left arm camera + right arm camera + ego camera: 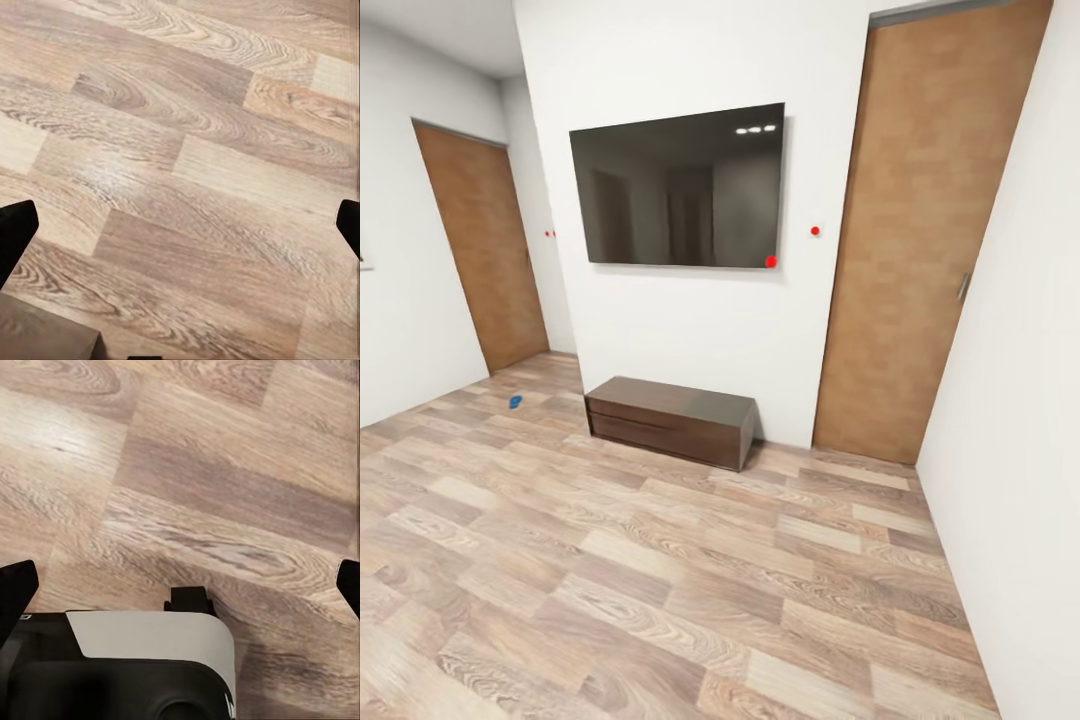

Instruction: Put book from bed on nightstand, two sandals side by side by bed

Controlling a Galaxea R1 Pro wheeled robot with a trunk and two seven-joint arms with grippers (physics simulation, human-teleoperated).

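Sandal [515,402] far off on my wood floor [660,580], left claw [180,225] wide apart, right claw [180,585] wide apart too.

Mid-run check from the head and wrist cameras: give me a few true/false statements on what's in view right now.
1. A blue sandal lies on the wood floor near the left door. True.
2. The sandal sits on top of the low dark dresser. False: it is on the floor, to the dresser's left and apart from it.
3. A dark TV hangs on the wall above the dresser. True.
4. The left gripper holds a book. False: its fingers are spread wide with bare floor between them.
5. The right gripper is open over the floor. True.
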